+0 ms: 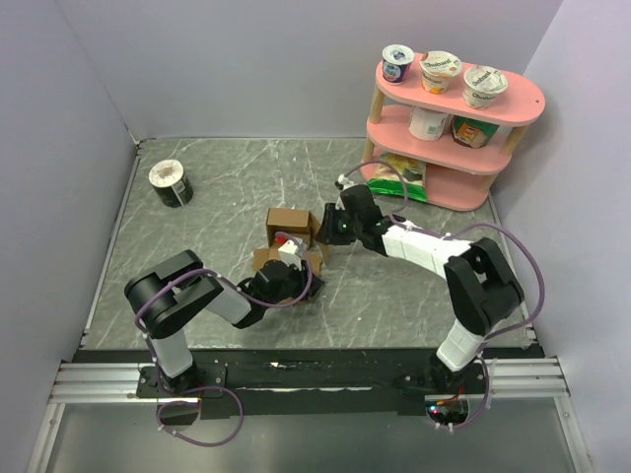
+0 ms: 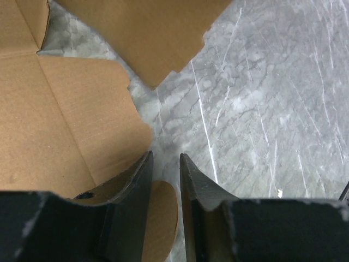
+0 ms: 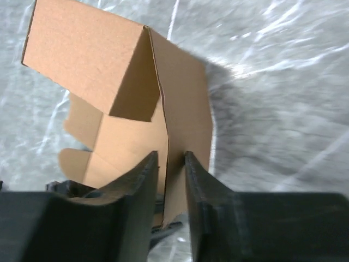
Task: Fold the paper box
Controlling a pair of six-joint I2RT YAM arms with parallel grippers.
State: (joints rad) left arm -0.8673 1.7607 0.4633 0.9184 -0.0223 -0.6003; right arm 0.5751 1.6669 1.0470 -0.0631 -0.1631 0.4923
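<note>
Grey marbled bench carries the half-raised paper box, its upright wall between the opening right jaws; a rounded flap lies under the nearly closed left jaws, grip unclear. Wall-raising seems under way; next, that flap likely needs lifting and tucking inward

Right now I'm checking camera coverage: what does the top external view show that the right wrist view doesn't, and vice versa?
Only the top external view: the pink shelf with cups, the round tub, and the left gripper at the paper box. Only the right wrist view: the right gripper with its jaws opening around an upright cardboard panel. Both: the paper box, partly folded, on the marbled table.
</note>
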